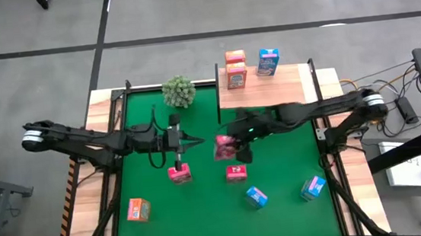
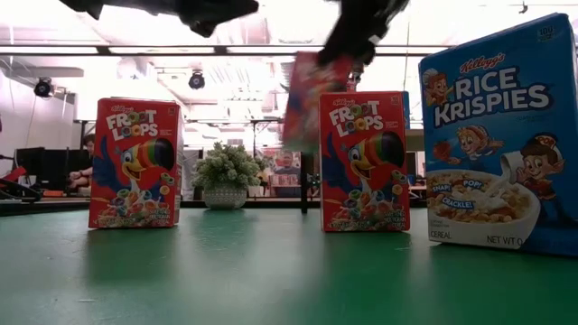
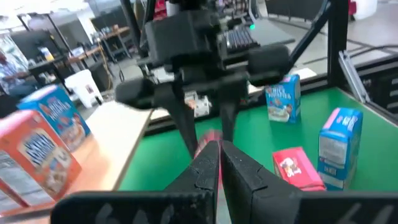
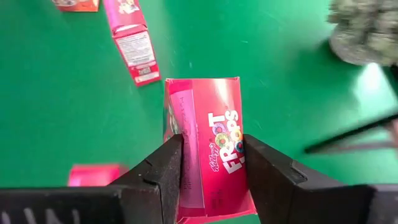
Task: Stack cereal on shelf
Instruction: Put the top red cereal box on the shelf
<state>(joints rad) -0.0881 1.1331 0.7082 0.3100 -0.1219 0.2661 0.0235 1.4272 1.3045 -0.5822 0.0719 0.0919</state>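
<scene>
Red-pink cereal box (image 4: 208, 155) clamped between fingers of right gripper (image 4: 211, 177), raised above green mat (image 1: 203, 203), near shelf (image 1: 269, 90). Two orange boxes (image 1: 236, 68) and one blue box (image 1: 268, 62) on shelf. Left gripper (image 1: 199, 140) over mat centre, fingers pressed together, empty.

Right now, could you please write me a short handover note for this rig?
Right gripper: jaws shut on a red box, lifted off the mat.
Left gripper: jaws shut, empty, over the mat.
Done: two orange boxes and one blue box are on the shelf.
Left: the held red box, two more red boxes, two blue boxes and one orange box.
</scene>
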